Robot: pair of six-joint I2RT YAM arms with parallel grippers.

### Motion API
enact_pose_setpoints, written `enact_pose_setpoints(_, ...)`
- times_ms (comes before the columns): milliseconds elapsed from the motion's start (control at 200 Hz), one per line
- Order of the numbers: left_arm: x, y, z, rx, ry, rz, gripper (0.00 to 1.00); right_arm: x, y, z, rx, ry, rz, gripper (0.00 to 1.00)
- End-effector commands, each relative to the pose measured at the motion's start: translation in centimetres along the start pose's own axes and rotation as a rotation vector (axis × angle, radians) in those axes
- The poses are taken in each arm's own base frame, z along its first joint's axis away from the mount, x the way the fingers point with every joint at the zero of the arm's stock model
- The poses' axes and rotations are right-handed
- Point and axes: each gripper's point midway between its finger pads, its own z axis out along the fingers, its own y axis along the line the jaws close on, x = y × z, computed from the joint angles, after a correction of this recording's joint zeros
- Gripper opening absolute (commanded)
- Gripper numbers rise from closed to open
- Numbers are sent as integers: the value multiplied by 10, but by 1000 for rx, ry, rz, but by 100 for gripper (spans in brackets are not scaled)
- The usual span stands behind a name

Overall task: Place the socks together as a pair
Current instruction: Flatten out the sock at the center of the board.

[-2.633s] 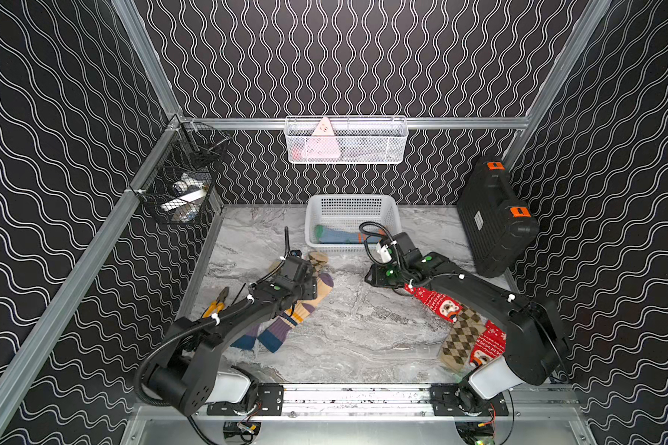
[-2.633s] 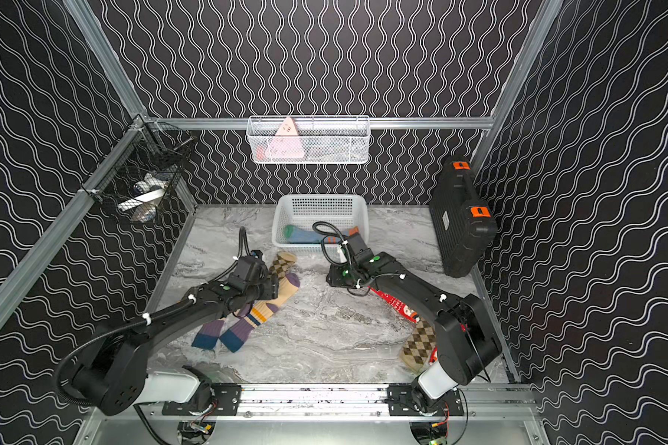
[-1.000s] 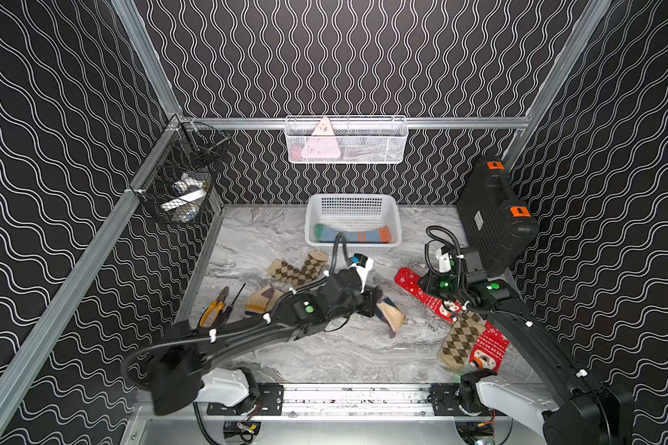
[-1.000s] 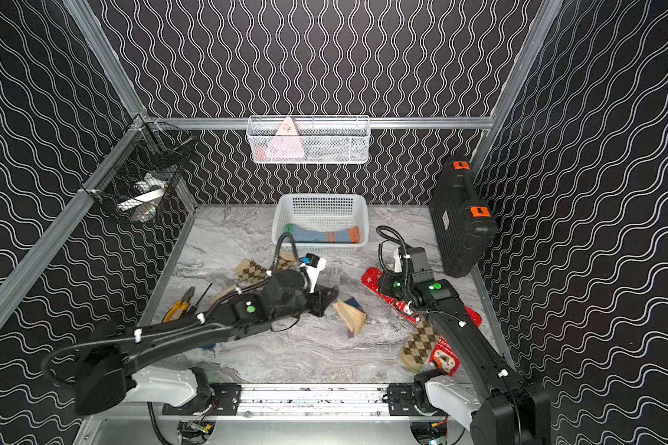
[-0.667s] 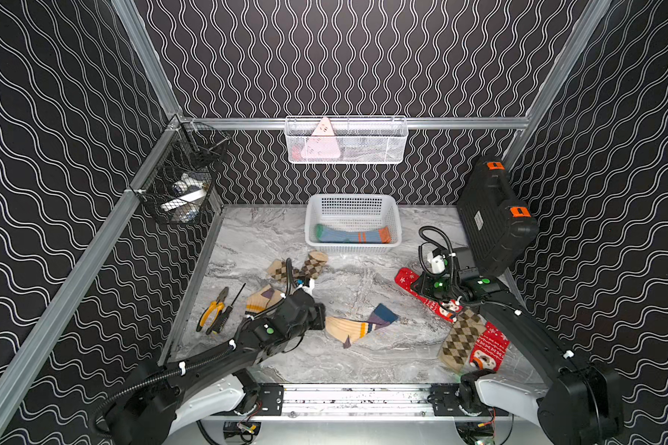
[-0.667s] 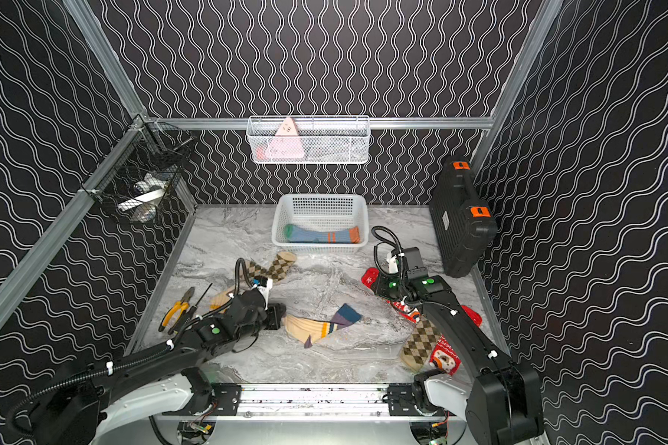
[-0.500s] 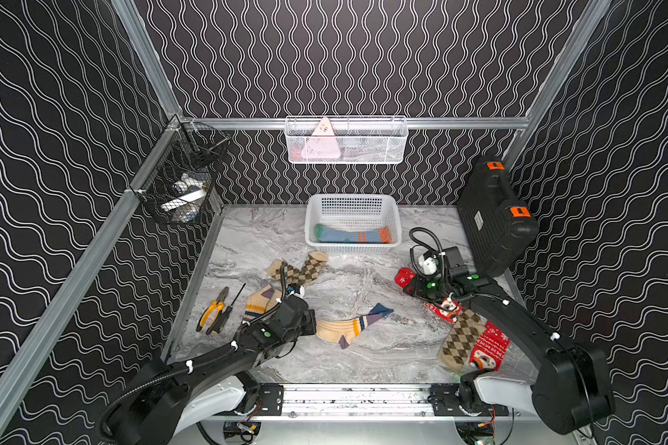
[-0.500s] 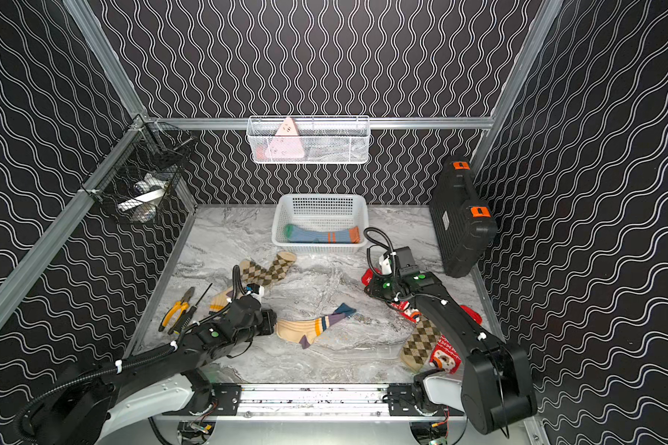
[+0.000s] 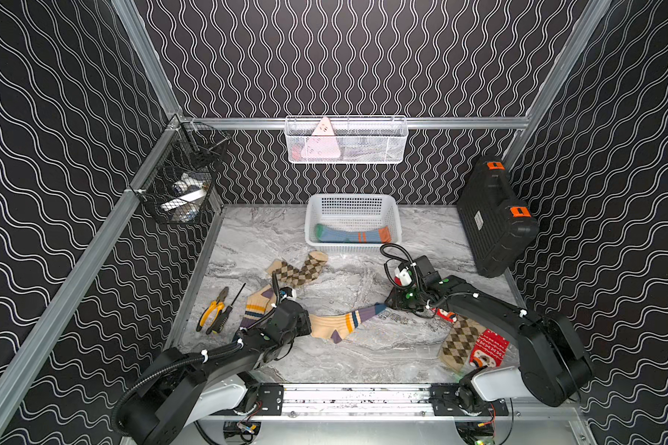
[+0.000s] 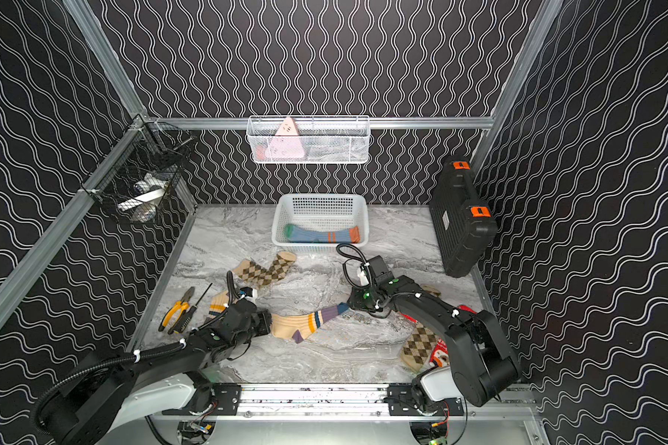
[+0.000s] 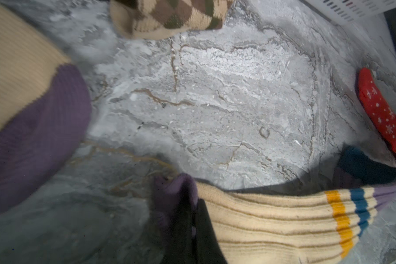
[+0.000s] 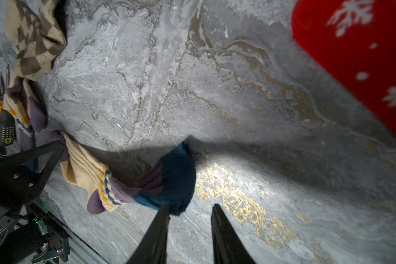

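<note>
My left gripper [image 9: 306, 324] is shut on the purple toe of a cream-purple-teal striped sock [image 9: 340, 323], which lies stretched toward the right across the marble floor. The left wrist view shows that toe pinched at the left gripper [image 11: 195, 202], with the sock's cream ribs [image 11: 272, 219] running away from it. My right gripper [image 12: 190, 208] is open just behind the sock's teal cuff [image 12: 174, 180], which touches one finger. The matching striped sock [image 9: 257, 308] lies beside my left arm. Argyle socks [image 9: 299, 269] [image 9: 459, 341] and a red Christmas sock [image 9: 486, 348] lie apart.
A white basket [image 9: 396, 219] at the back holds a blue sock with orange stripes [image 9: 348, 235]. Pliers and a screwdriver [image 9: 213, 312] lie by the left wall. A black case [image 9: 494, 219] leans at the right wall. A second red sock [image 9: 446, 315] shows under my right arm.
My left arm has drawn the striped sock back from the middle toward the front left, pulling it out long. My right gripper has moved left from the red sock to the teal cuff.
</note>
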Motion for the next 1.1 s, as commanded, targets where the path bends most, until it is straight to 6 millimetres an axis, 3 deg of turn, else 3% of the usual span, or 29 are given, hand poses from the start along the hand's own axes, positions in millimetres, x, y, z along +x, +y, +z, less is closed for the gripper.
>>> enact_pose_setpoints(0, -3, 12, -3, -46, -20, -13, 0, -9, 15, 5, -68, -42, -43, 43)
enact_pose_setpoints(190, -3, 15, -1, -43, -17, -29, 0, -11, 30, 25, -112, -15, -66, 51)
enact_pose_setpoints(340, -1, 14, 3, -35, -8, -32, 0, -20, 43, 34, -143, -24, -65, 50)
enact_pose_setpoints(385, 0, 13, 4, -32, -5, -33, 0, -22, 43, 39, -132, -22, -59, 46)
enact_pose_setpoints(505, -2, 12, 3, -27, -6, -31, 0, -26, 39, 48, -105, -9, -40, 20)
enact_pose_setpoints(590, -6, 8, -1, -19, -12, -22, 0, -27, 37, 44, -69, 3, -33, 8)
enact_pose_setpoints(680, -13, 1, -8, 1, -23, -2, 0, -21, 24, 33, 41, 40, -27, 2)
enact_pose_setpoints(801, -22, -10, -15, 39, -37, 37, 4, -5, 6, 13, 165, 116, -35, 2)
enact_pose_setpoints(936, -20, -23, -8, 96, -24, 72, 10, 7, -2, -4, 237, 178, -45, 2)
enact_pose_setpoints(1096, -22, -36, 2, 150, -22, 83, 23, -1, -18, -4, 354, 175, -68, 5)
